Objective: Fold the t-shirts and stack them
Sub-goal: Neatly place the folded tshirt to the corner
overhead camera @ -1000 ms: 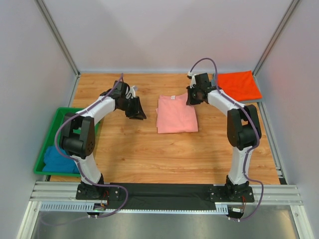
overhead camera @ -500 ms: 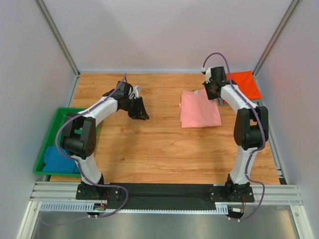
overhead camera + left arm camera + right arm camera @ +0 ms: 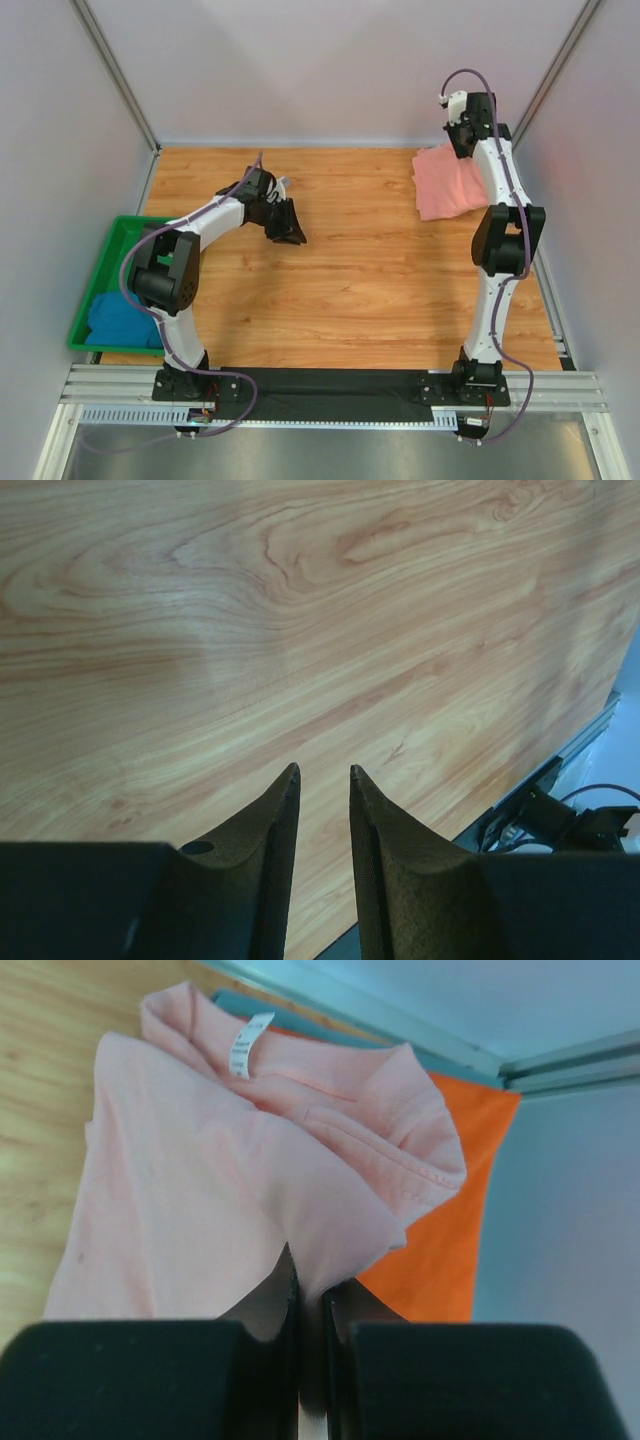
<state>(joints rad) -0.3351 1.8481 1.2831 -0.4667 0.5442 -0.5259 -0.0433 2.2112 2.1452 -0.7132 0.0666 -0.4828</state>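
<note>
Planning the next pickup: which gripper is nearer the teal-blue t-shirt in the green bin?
Left. The left gripper hangs open over bare table, beyond and right of the teal-blue t-shirt; the right gripper is at the far right corner, shut on the salmon-pink t-shirt.

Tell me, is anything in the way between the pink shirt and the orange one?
Nothing visible stands between them. The right end effector holds the pink shirt pinched over the orange shirt in the far right corner.

Hovering over the wood-grain worktop (image 3: 300,600) with the left tool (image 3: 324,770), jaws a narrow slit apart; right of the tool, worktop edge, black hardware (image 3: 560,825), cable (image 3: 600,792).
</note>
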